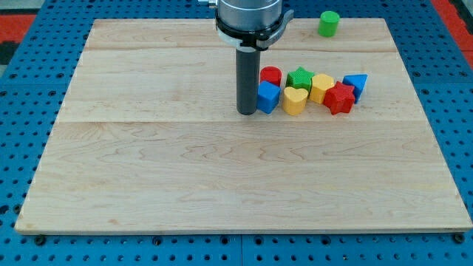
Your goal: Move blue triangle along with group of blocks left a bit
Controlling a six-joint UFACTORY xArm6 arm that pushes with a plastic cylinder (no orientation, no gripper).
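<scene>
From the one camera view, my tip (246,112) stands on the pale wooden tabletop (185,185), touching or just beside the left face of the small blue cube (267,97). That puts it on the wrong side for a leftward shove, as I judge it; pushing from here would drive the cluster right. The end effector is a plain dark rod with nothing to open or close, so it grips nothing.

The group lies in a loose row toward the view's upper right: a red cylinder (271,75) behind the blue cube, a yellow heart-shaped block (294,100), a green star-shaped block (299,77), a yellow rounded block (321,87), a red star-shaped block (339,98), and at the far right end the blue triangle block (356,85), touching the red star. They sit packed closely enough to travel together.

A green cylinder (329,23) stands well apart near the view's top edge.

I would bring my tip round to the blue triangle's right side first.
</scene>
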